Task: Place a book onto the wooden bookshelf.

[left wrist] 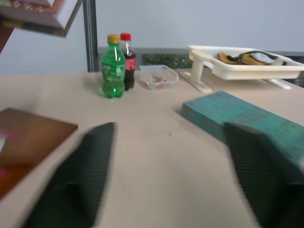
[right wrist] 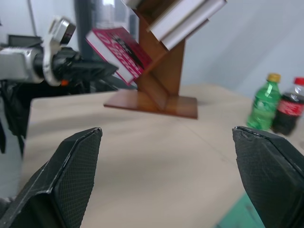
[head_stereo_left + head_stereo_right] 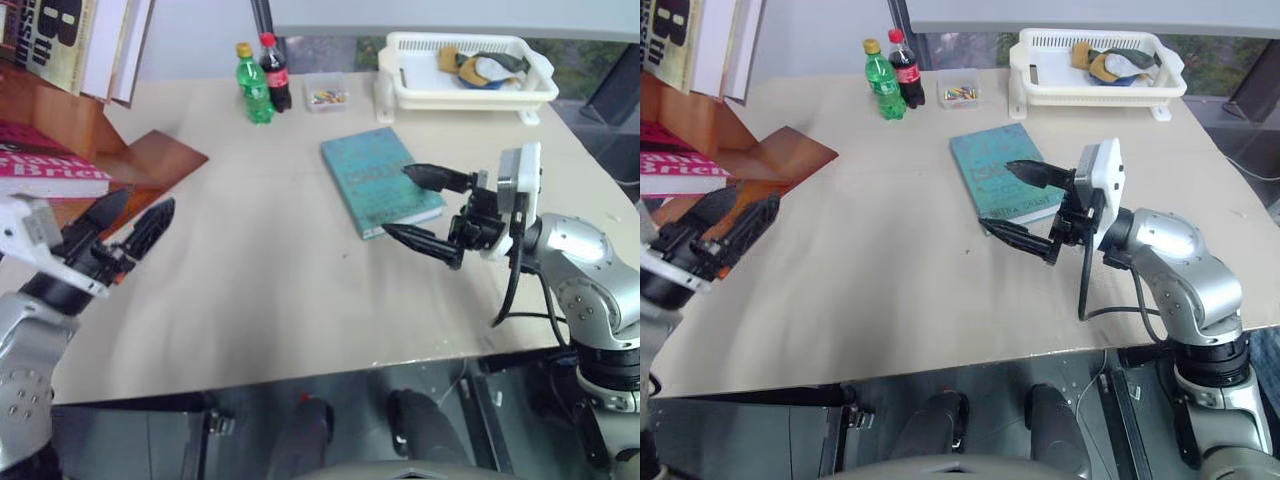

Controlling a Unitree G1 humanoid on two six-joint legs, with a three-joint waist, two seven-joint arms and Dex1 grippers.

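The pink book [image 3: 48, 166] rests on a slanted board of the reddish-brown wooden bookshelf [image 3: 95, 125] at the table's left edge. In the right wrist view the book [image 2: 119, 51] leans against the bookshelf [image 2: 164, 76]. My left gripper [image 3: 147, 200] hovers just in front of the shelf's base, open and apart from the book, with nothing between its fingers [image 1: 90, 171]. At the table's right, my right gripper [image 3: 395, 200] is also open, pointing left over the near edge of a teal book [image 3: 378, 180].
Cream books with black lettering [image 3: 60, 40] stand on the shelf's upper boards. A green bottle [image 3: 254, 85], a cola bottle [image 3: 275, 72] and a small clear box [image 3: 326, 95] stand at the back. A white basket [image 3: 540, 85] sits at the back right.
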